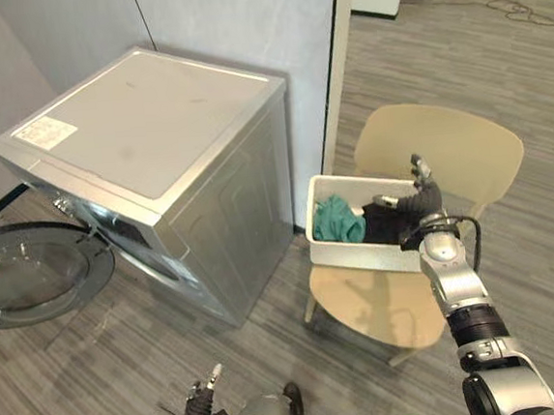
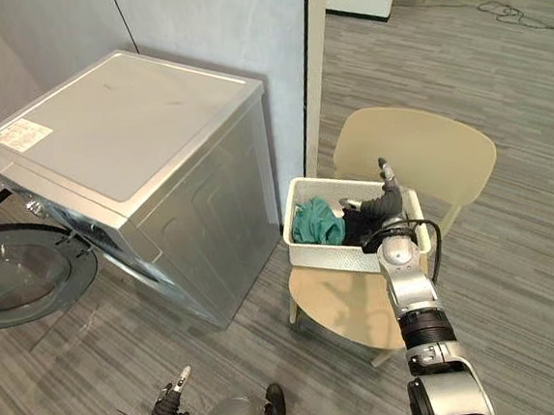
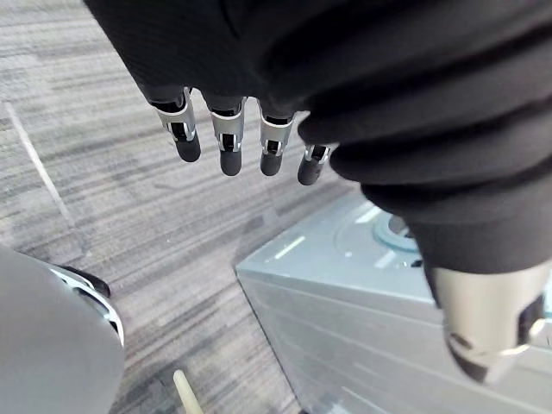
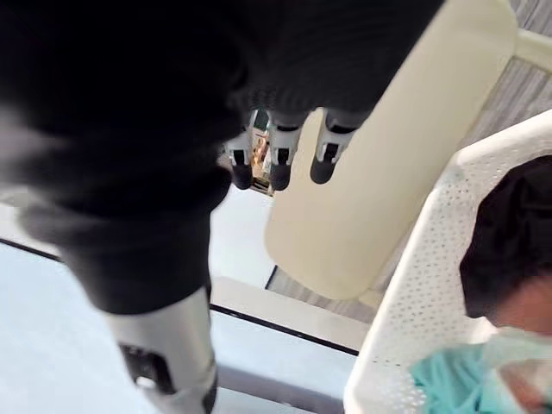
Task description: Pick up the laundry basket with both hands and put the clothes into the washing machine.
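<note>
Hovering wide open, the right hand wants the rim of the laundry basket just beneath it. The left hand, slack-fingered, should take the opposite end.

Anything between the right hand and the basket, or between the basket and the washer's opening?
Nothing visible. The right hand is over the laundry basket on the chair; the washing machine's door stands open, with floor between them.

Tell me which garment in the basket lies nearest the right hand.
The black garment, beside the right hand; the teal garment lies across the basket, toward the washing machine.
</note>
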Tool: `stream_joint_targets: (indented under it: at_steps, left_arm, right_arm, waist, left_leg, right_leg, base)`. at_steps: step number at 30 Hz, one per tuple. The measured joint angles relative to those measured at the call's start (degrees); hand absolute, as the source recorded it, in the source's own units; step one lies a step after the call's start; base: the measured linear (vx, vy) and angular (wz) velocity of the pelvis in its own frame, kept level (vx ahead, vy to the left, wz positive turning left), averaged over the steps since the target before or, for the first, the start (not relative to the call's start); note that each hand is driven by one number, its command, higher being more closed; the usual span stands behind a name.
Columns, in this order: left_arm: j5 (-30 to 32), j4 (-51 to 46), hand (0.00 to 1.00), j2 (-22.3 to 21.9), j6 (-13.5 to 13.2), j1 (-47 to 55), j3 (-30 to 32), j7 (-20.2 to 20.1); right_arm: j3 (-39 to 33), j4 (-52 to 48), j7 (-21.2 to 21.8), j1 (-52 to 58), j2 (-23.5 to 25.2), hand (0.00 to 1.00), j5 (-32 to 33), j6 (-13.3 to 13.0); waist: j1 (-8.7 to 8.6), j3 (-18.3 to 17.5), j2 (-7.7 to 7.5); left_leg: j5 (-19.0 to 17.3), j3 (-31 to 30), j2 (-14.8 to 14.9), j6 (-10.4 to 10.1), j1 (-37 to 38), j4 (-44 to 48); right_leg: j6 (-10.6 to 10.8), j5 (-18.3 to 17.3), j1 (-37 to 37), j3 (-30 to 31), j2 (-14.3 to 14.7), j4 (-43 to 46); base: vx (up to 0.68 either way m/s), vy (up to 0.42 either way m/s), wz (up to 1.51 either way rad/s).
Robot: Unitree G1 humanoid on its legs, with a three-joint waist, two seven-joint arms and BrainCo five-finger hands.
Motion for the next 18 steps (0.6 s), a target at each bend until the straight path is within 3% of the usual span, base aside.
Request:
stream_joint_targets:
  at_steps: [2,4,6,7,8,9,11,12,18]
  left_arm:
    - [-0.09,-0.82,0.0,0.23,0.32,-0.02,0.01,0.0]
    - [-0.12,-1.15,0.0,0.22,0.51,-0.01,0.04,-0.1]
    - [-0.12,-2.2,0.0,0.1,0.48,-0.35,0.04,-0.67]
    - [-0.11,-2.31,0.0,0.15,0.44,-0.36,0.02,-0.89]
    - [-0.12,-2.7,0.0,1.07,0.41,-0.49,0.1,-1.01]
    - [-0.17,-3.03,0.0,1.5,0.46,-1.26,0.53,-1.02]
    - [-1.15,-4.56,0.0,1.2,0.29,-1.43,0.74,-0.85]
    - [-2.23,-5.08,0.0,1.0,-0.13,-1.7,0.76,-0.83]
    - [-5.89,-6.2,0.0,0.58,-0.96,-4.95,3.0,0.07]
  right_arm:
    - [0.02,1.26,0.9,-0.02,-0.14,0.0,-1.13,0.18]
    - [0.36,1.27,2.21,-0.03,-0.42,0.0,-1.63,0.23]
    - [1.14,2.15,3.92,-0.09,-1.86,0.0,-1.71,0.25]
    - [1.16,2.86,4.44,-0.19,-2.18,0.0,-1.71,0.26]
    - [1.17,3.66,4.77,-0.46,-2.64,0.0,-1.69,0.45]
    - [1.24,4.36,5.43,-1.47,-3.34,0.0,-1.71,0.44]
    - [2.11,7.85,6.0,-4.21,-4.25,0.0,-1.7,0.71]
    - [2.65,9.5,6.26,-5.86,-4.89,0.0,-1.6,0.9]
    - [3.56,14.64,6.49,-17.96,-8.16,0.0,-0.29,1.26]
  waist:
    - [-0.16,0.95,-0.61]
    - [-0.25,1.2,-0.58]
    - [-0.8,2.45,-0.44]
    - [-0.88,2.47,-0.49]
    - [-0.98,2.98,-1.63]
    - [-1.37,4.59,-2.02]
    - [-1.08,6.15,-0.72]
    - [0.1,7.18,-0.81]
    - [1.35,15.05,-0.72]
  left_leg:
    - [-0.01,-0.9,0.32,0.02,2.5,-0.6]
    - [-0.01,-1.55,0.75,0.02,2.85,-0.5]
    - [-0.4,-3.48,1.43,-0.68,2.41,-0.28]
    - [-0.63,-3.73,1.79,-1.09,1.86,0.01]
    - [-1.34,-4.38,1.62,-2.52,0.36,1.46]
    - [-2.88,-5.79,2.06,-4.16,-1.69,4.22]
    - [-3.6,-7.14,5.42,-5.53,-4.88,6.98]
    - [-3.25,-7.47,6.8,-6.37,-6.4,7.0]
    - [-1.06,-10.17,9.97,-9.76,-10.37,6.44]
  right_leg:
    - [-2.73,-1.54,-4.07,-0.88,1.31,3.77]
    - [-3.88,-2.26,-6.15,-1.42,2.65,-2.54]
    - [-3.87,-2.39,-6.61,0.7,5.14,-17.3]
    - [-3.44,-1.46,-6.11,2.07,6.3,-22.37]
    - [-3.04,3.09,-5.37,5.03,7.66,-31.46]
    - [-1.76,8.85,-5.08,5.7,7.93,-33.52]
    - [-3.33,10.25,-5.23,3.75,11.19,-36.1]
    - [-4.41,11.15,-6.06,3.28,12.65,-37.1]
    - [-6.98,14.56,-7.04,0.33,16.51,-41.91]
  base:
    - [0.21,0.0,0.2]
    - [0.16,-0.069,0.27]
    - [0.09,-0.122,0.47]
    - [0.05,-0.161,0.5]
    - [0.04,-0.242,0.62]
    - [0.0,-0.238,0.61]
    - [-0.06,-0.239,0.17]
    - [-0.08,-0.22,-0.08]
    - [-0.1,-0.167,0.09]
